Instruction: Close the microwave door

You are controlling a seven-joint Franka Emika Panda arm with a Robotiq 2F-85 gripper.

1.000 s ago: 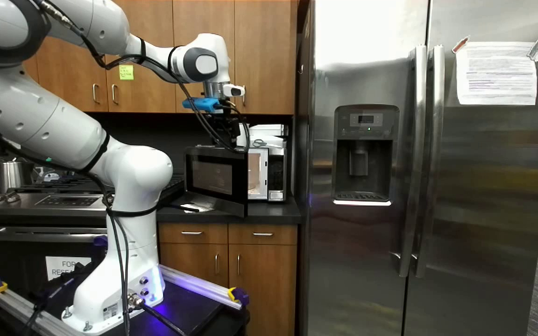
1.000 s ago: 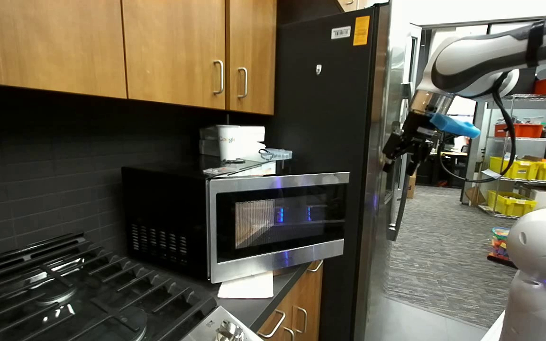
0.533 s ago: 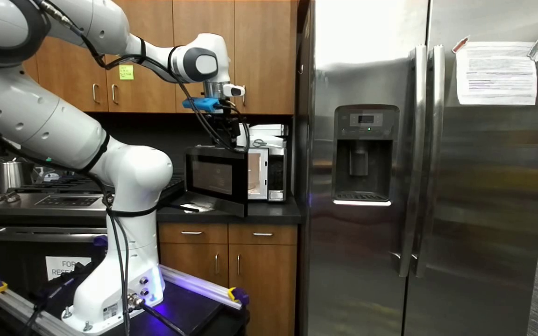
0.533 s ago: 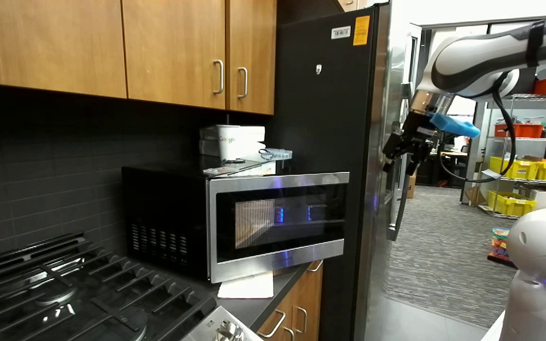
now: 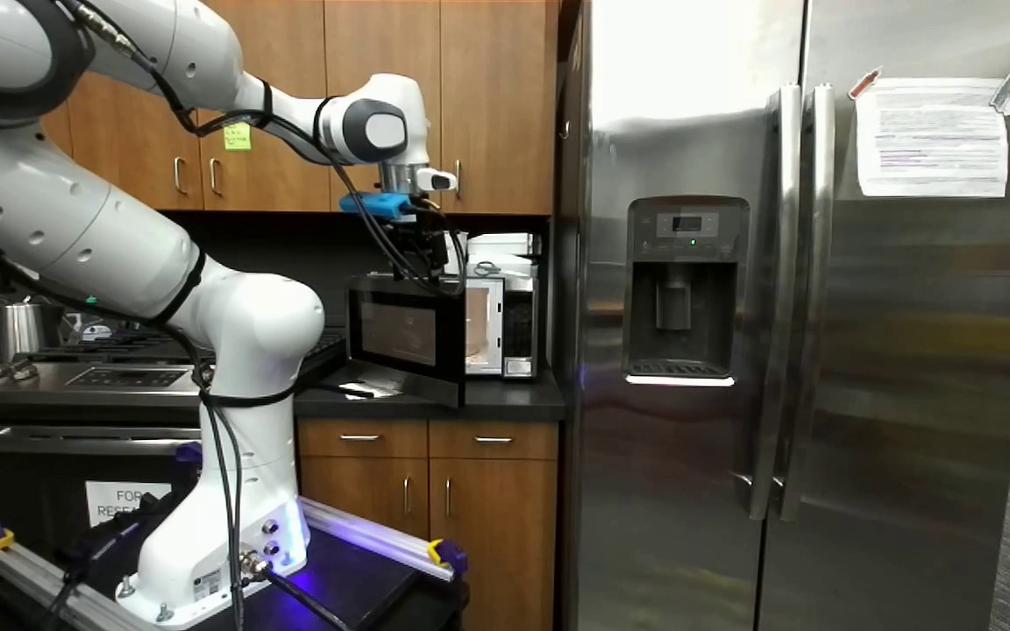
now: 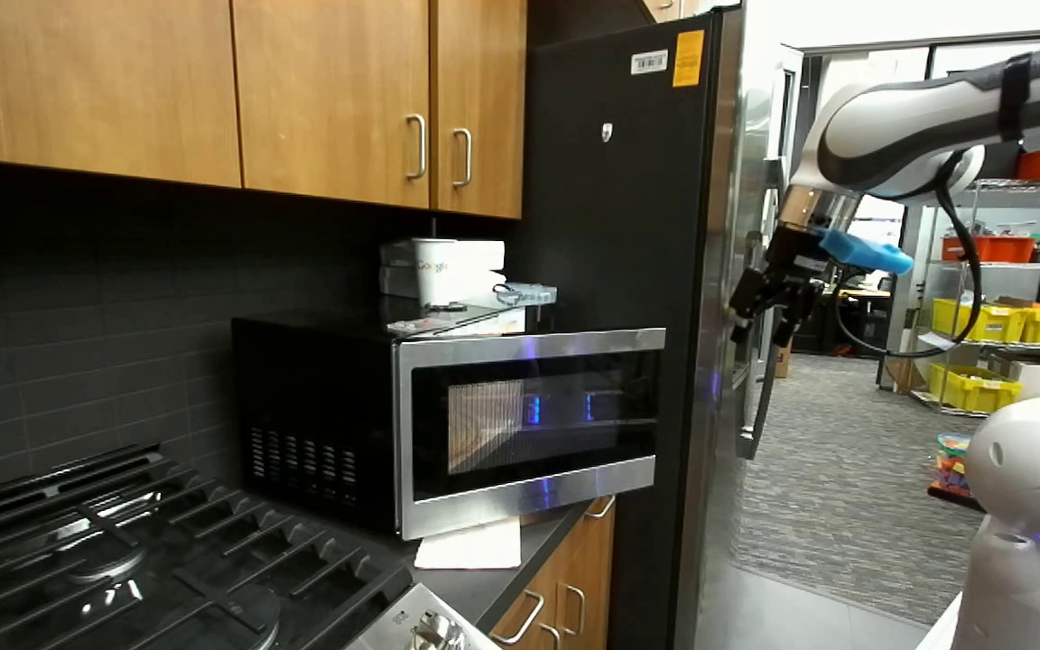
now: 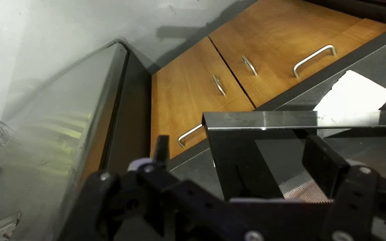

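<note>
Our gripper [image 6: 762, 335] is spread wide; the microwave door [image 6: 529, 422] should feel slick but light. We'd push its free edge [image 5: 457, 343].

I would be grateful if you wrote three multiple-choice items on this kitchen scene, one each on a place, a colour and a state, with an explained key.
1. Where does the white cup stand?
A) On the stove grates
B) On the floor
C) On top of the microwave

2. What colour is the bulky attachment near the gripper?
A) Blue
B) Red
C) Yellow

3. How does the microwave door stand?
A) Fully shut
B) Open
C) Taken off altogether

Key:
1. C: in an exterior view the cup rises from the dark top of the microwave.
2. A: it shows bright blue in both exterior views.
3. B: in an exterior view part of the interior shows past the door's edge.
</note>
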